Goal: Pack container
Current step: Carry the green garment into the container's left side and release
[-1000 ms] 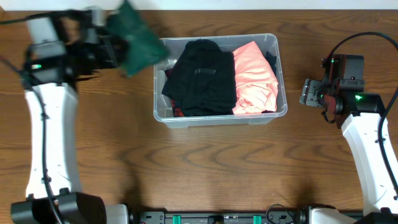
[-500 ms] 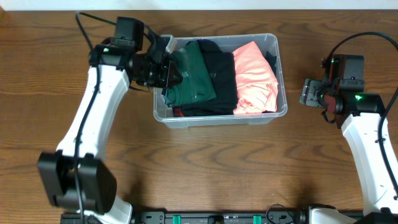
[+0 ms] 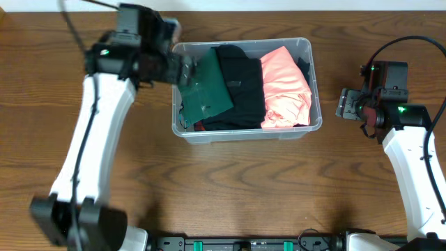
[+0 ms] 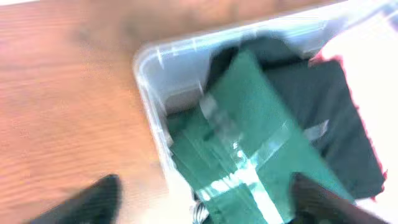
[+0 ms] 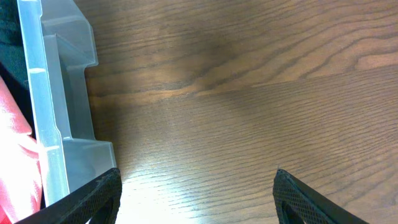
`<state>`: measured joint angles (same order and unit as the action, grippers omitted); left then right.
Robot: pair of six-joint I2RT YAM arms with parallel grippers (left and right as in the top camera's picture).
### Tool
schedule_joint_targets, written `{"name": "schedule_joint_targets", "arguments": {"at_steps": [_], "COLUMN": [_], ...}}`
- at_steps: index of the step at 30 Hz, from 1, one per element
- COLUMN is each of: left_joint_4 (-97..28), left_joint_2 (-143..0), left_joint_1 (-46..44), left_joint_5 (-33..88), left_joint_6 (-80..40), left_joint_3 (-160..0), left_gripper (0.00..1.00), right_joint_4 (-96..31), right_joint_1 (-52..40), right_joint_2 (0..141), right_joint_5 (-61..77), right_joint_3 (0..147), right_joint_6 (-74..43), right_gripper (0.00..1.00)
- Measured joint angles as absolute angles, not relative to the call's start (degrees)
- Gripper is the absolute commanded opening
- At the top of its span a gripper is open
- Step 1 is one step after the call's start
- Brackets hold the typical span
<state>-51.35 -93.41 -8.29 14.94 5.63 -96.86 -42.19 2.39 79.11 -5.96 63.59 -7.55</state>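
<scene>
The container (image 3: 244, 134), a clear plastic bin, stands at the table's middle back. Inside lie a folded green garment (image 3: 207, 94) at the left, a black garment (image 3: 240, 90) in the middle and a pink garment (image 3: 284, 87) at the right. My left gripper (image 3: 182, 72) hovers over the bin's left rim, open, its fingers wide apart above the green garment (image 4: 255, 137) and the container rim (image 4: 149, 93), holding nothing. My right gripper (image 3: 343, 104) stands open over bare wood just right of the container (image 5: 50, 93), nothing between its fingers (image 5: 93, 199).
Brown wooden table (image 3: 230, 188) all round the bin. The right arm's white link (image 3: 411, 160) runs along the right side, the left arm's link (image 3: 90, 153) along the left. A black rail (image 3: 237, 244) lines the front edge.
My left arm swung the green garment from left of the bin into its left end, then opened and let it go. The right arm has not moved.
</scene>
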Motion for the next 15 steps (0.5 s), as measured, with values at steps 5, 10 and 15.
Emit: {"name": "schedule_joint_targets", "arguments": {"at_steps": [5, 10, 15], "left_joint_4": [-50.74, -50.74, -50.76], "left_joint_2": [-89.82, -93.84, -101.19], "left_joint_1": [-9.43, -13.17, -17.82], "left_joint_5": [13.02, 12.19, 11.94], "left_joint_6": [5.98, 6.22, 6.22], "left_joint_3": [-98.08, -97.73, -97.17], "left_gripper": [0.19, 0.19, 0.19], "right_joint_4": [-42.15, -42.15, -42.17], "right_joint_1": [2.39, 2.39, 2.39], "right_joint_2": [79.11, 79.11, 79.11], "right_joint_5": [-5.96, -5.96, -5.96], "right_joint_3": [63.59, 63.59, 63.59], "right_joint_6": [-7.55, -7.55, -7.53], "right_gripper": [0.76, 0.76, 0.76]}}
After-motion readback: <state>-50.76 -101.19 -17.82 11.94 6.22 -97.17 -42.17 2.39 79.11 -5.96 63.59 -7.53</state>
